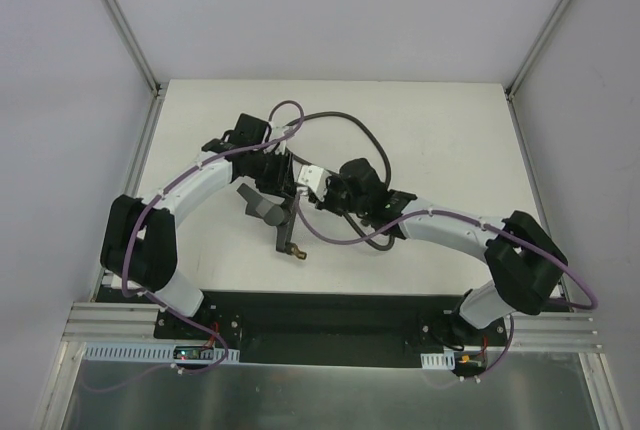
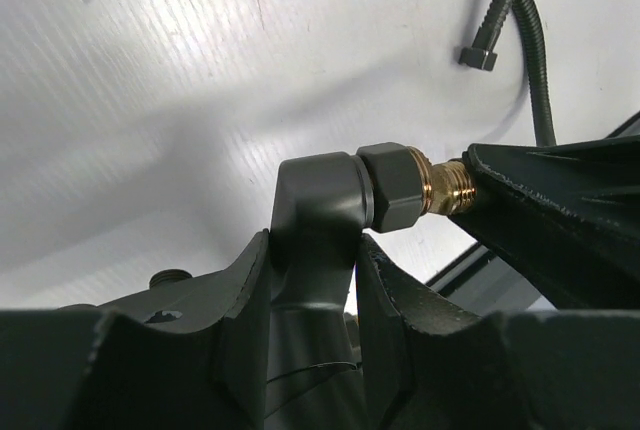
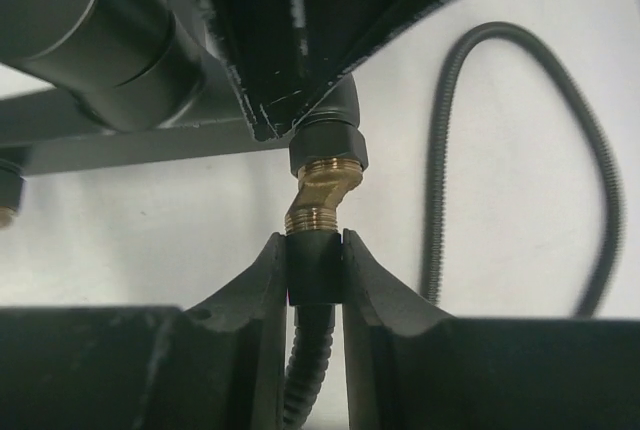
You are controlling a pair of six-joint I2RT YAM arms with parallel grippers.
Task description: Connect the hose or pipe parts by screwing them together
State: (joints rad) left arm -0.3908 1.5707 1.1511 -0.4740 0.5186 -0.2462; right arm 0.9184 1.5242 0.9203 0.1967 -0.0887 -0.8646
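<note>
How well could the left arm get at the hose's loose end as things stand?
Probably not yet: the loose end lies uncovered on the table, but the left jaws are clamped on the fitting.

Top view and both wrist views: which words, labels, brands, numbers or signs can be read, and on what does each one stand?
None can be read.
The fitting and the hose show no markings in the wrist views.
The white patch between the arms in the top view is too small to tell.
</note>
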